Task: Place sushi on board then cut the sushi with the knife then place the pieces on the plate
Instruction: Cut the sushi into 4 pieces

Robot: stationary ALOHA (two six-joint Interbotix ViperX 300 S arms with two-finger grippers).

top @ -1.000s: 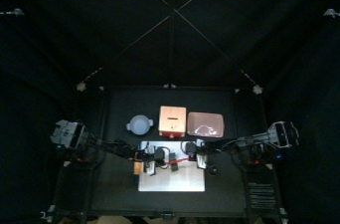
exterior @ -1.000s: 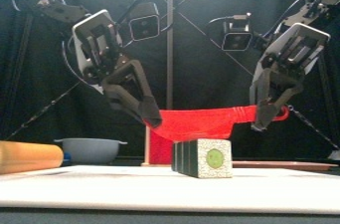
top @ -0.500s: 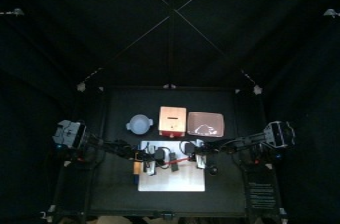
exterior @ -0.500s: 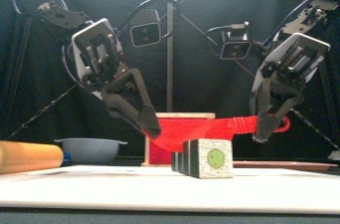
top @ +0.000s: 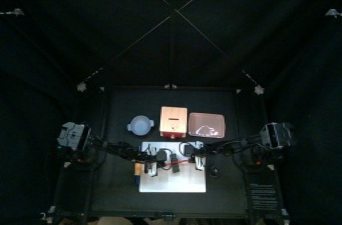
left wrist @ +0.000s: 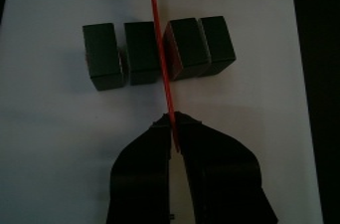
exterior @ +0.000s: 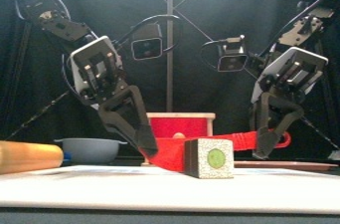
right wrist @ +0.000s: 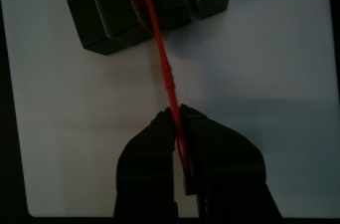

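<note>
Clamped on either end of the red knife (exterior: pixel 250 136), the left pincer (exterior: pixel 149 151) and right pincer (exterior: pixel 272 146) have lowered it through the middle of the sushi roll (exterior: pixel 209 158), so the blade is down between its pieces.

Legible text, labels, brands, numbers, signs: only a block of white print at the lower right of the top view, too small to read, with no lettering to be made out on the white rectangular cutting board (top: pixel 182 182) at lower centre, the dark green blocky toy sushi roll (exterior: pixel 209 157) or the thin red toy knife (exterior: pixel 248 136) across it.
</note>
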